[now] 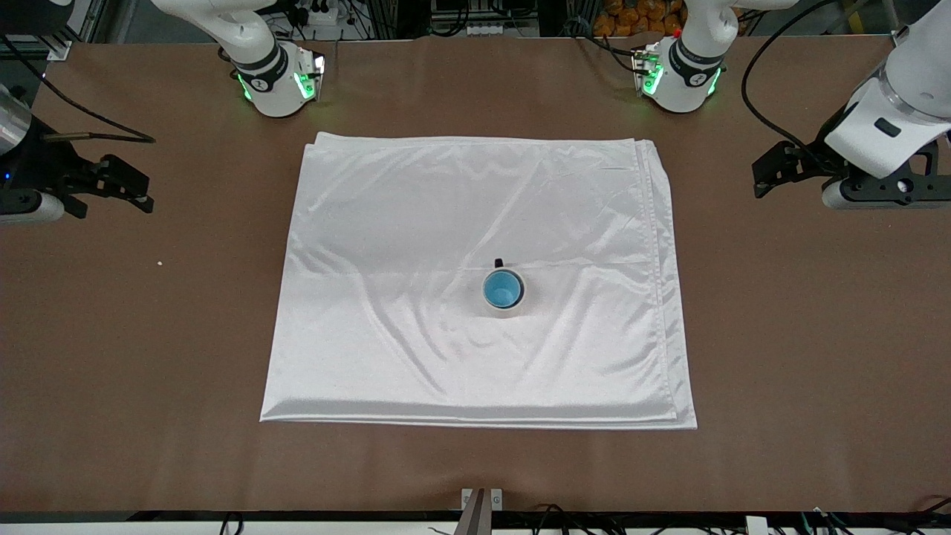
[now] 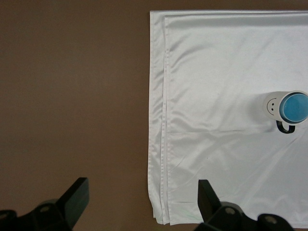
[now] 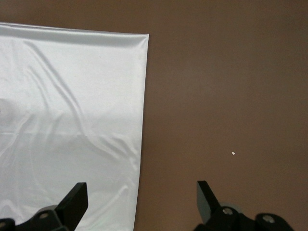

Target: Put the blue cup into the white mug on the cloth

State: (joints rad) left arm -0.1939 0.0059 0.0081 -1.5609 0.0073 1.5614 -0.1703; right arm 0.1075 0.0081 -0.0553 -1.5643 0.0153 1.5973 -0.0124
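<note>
The blue cup [image 1: 502,289] stands upright inside the white mug [image 1: 504,312], whose dark handle points toward the robots' bases. The mug stands on the white cloth [image 1: 416,223], near the cloth's middle. The left wrist view also shows the cup [image 2: 294,107] in the mug [image 2: 270,105] on the cloth [image 2: 216,144]. My left gripper [image 1: 761,177] is open and empty, over bare table off the cloth's end; it shows in its own view [image 2: 143,192] too. My right gripper [image 1: 143,192] is open and empty off the other end, its view [image 3: 142,192] showing the cloth's edge [image 3: 72,120].
The brown table [image 1: 780,334] lies bare around the cloth. A tiny white crumb [image 1: 159,262] lies on it toward the right arm's end, also in the right wrist view [image 3: 233,153]. The arm bases [image 1: 278,78] [image 1: 677,74] stand at the table's top edge.
</note>
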